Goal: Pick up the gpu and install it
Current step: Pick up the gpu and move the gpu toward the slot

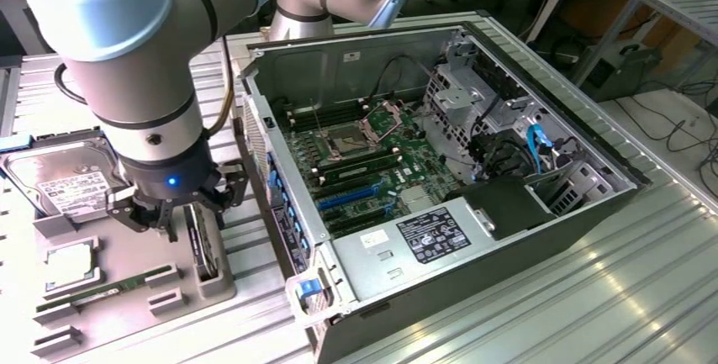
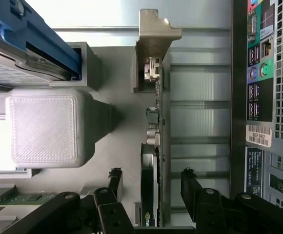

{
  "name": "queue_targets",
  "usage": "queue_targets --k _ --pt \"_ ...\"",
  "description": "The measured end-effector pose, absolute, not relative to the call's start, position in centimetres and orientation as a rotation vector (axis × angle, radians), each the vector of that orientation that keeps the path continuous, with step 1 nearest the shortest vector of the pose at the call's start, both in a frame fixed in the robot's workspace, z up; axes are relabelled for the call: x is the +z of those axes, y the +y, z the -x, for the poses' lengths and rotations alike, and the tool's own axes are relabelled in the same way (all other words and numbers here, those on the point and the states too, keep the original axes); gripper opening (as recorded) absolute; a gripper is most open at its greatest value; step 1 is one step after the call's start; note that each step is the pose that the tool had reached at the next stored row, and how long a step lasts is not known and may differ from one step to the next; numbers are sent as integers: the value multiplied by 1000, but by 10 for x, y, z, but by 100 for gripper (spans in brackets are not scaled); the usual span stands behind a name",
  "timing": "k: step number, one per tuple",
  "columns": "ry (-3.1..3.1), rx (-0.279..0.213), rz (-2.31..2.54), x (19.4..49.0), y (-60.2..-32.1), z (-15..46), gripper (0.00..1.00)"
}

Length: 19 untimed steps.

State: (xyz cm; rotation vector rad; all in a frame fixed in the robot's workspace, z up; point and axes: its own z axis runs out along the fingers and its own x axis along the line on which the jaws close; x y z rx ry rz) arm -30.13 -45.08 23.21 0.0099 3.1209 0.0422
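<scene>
Wrist view, looking straight down past the gripper (image 2: 151,181): its two black fingers (image 2: 114,179) stand wide apart, one on each side of the gpu (image 2: 150,146), with pale gaps showing between each finger and the card. It grips nothing yet. My reading is that the jaws are spread so they can straddle the thin card before closing on its flat faces.

The gpu stands on its long edge in a slot of the grey parts tray (image 2: 124,146), so only its narrow top edge faces the camera. Its pale metal end bracket (image 2: 153,44) sits at the end of the slot farthest from the fingers. Standing upright like this probably keeps both faces free for a pinch.

Exterior view: the gripper (image 1: 180,217) hangs low over the tray (image 1: 129,250), at the side of the tray nearest the open computer case (image 1: 449,171), directly above the gpu (image 1: 204,250).

Other parts share the tray. A hard drive (image 1: 67,183) lies at its far end, a square processor (image 1: 70,263) sits near its middle, and a narrow green RAM stick (image 1: 96,292) rests along its near end.

The case lies just beside the tray, on the exterior view's right, with its side panel off. The blue expansion slots (image 1: 353,197) on its motherboard look empty, so installation has not begun.
</scene>
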Motion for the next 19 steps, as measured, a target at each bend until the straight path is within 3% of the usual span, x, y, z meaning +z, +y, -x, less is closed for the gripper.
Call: queue_targets --k 19 --pt "3121 42 -10 225 -451 301 58"
